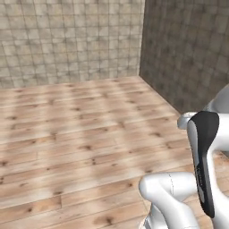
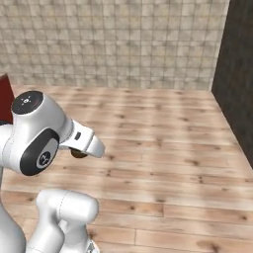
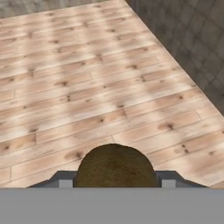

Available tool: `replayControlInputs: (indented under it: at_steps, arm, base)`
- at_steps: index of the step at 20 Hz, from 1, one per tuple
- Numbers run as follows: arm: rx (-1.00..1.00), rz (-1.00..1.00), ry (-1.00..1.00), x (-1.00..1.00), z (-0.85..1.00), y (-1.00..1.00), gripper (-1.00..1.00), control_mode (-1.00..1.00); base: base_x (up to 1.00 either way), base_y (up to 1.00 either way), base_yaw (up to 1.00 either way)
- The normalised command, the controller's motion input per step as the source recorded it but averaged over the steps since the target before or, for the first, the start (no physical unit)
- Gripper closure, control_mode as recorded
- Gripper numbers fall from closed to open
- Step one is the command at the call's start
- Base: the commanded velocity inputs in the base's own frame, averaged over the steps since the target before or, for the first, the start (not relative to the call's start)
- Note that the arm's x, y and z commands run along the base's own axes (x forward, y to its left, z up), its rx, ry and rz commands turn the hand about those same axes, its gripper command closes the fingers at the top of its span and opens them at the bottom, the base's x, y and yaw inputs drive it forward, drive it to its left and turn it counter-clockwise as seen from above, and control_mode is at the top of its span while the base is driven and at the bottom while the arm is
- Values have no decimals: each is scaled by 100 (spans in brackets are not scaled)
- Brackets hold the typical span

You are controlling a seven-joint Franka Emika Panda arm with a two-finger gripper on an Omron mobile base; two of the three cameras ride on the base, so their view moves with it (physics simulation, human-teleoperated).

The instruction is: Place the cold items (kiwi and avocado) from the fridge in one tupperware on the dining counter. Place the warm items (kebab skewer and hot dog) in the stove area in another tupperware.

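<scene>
The hand [image 3: 113,183] holds the kiwi [image 3: 114,168], a brown fuzzy round clamped between its two fingertips, jaws part closed around it. In the right base view the kiwi [image 2: 78,153] peeks out under the arm's wrist, above the wooden floor [image 2: 163,143]. No tupperware or bench is visible ahead, so which way the drop-off lies cannot be told.

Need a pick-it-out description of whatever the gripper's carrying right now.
Start from the wooden plank floor that runs to the tiled walls. Above it, in the hand view, the gripper is closed around a kiwi, which also peeks out under the white arm in the right base view. It is a rounded, fuzzy, brown lump, darker than the pale planks behind it.
</scene>
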Motion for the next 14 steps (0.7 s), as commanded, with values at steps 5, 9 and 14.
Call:
replayControlInputs:
  at_steps: [5,9,14]
  arm:
    - [0,0,0,0,0,0,100,100]
    - [0,0,0,0,0,0,100,100]
    - [0,0,0,0,0,0,100,100]
  base:
    - [100,42,14]
    - [100,37,18]
    - [100,17,31]
